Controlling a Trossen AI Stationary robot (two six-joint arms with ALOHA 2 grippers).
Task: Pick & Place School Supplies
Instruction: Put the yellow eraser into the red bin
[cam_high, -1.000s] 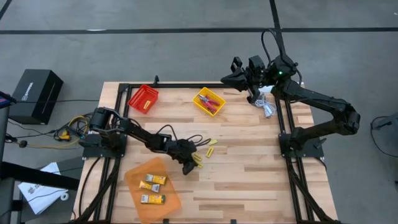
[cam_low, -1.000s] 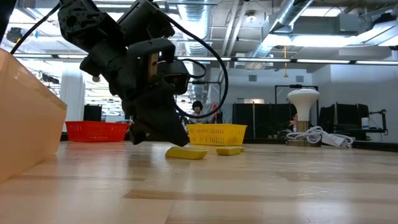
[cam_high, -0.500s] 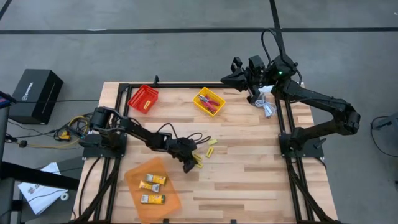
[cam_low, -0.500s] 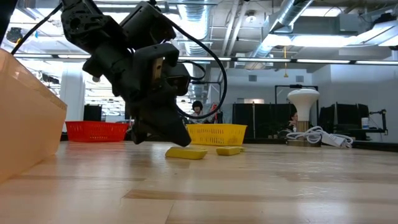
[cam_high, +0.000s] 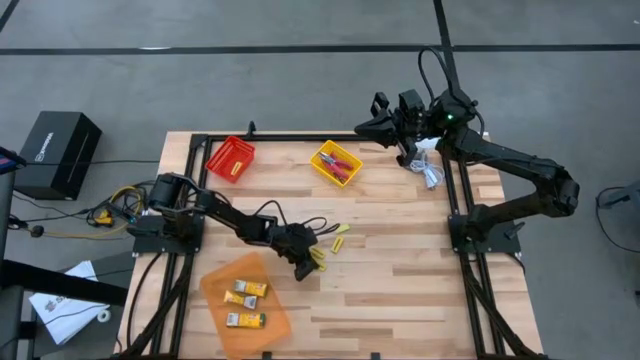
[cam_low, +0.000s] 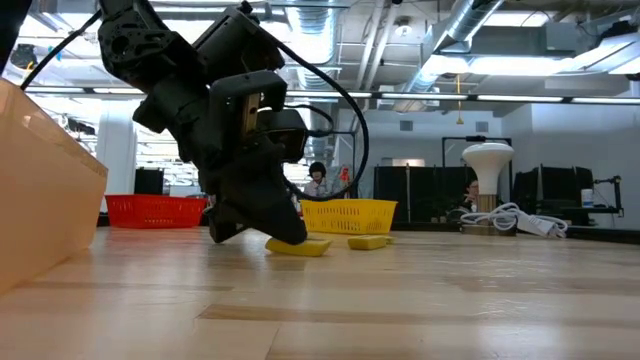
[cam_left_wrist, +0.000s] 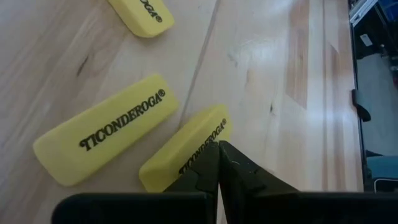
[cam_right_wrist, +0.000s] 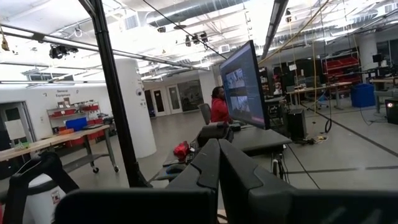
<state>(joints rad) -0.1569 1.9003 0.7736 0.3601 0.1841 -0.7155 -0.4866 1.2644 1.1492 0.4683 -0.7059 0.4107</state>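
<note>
— Lower now than a moment ago: the left gripper (cam_left_wrist: 218, 144), jaws pressed together, tips touching a smooth yellow eraser (cam_left_wrist: 186, 149) on the wooden bench (cam_high: 400, 260).

— Around it?

— Two more erasers (cam_left_wrist: 106, 129) beside it; orange tray (cam_high: 275, 308) near. Right gripper (cam_high: 378, 108), also closed, waits at the far edge.

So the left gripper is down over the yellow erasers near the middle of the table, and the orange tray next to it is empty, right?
Not quite. The left gripper is down at the yellow erasers, but the orange tray is not empty: the high view shows three yellow-and-white packs lying in it.
</note>
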